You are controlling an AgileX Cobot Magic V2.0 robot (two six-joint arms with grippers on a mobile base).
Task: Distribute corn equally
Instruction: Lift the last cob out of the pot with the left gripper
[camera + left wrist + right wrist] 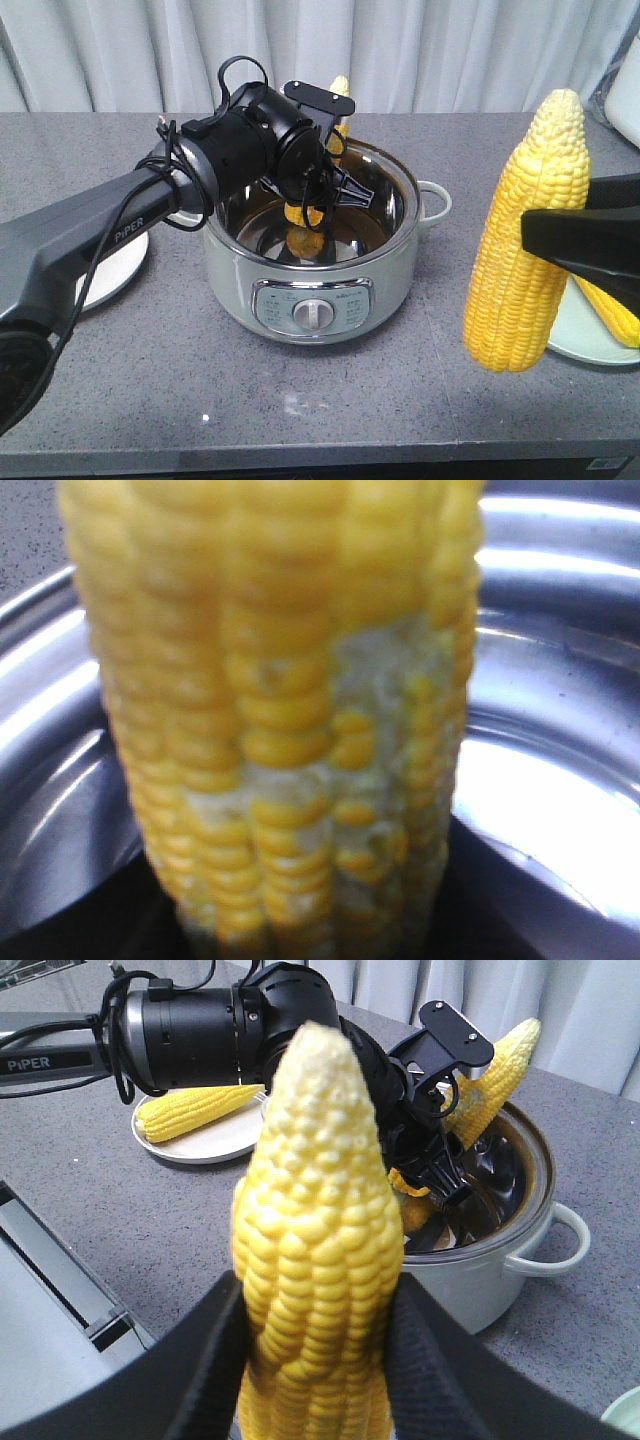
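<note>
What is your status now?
Right gripper shut on upright cob. Left gripper at patchy cob in pot, grip unclear. One cob on left plate, another cob on right plate.

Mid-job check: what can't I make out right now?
- Front view: the round white plate is mostly behind the left arm; the yellow cob lying on it shows only in the right wrist view.
- Front view: the pale green plate and its half-seen cob are cut by the right edge and blocked by the raised yellow cob.
- Left wrist view: the blurred patchy cob fills it; left gripper closure unclear.
</note>
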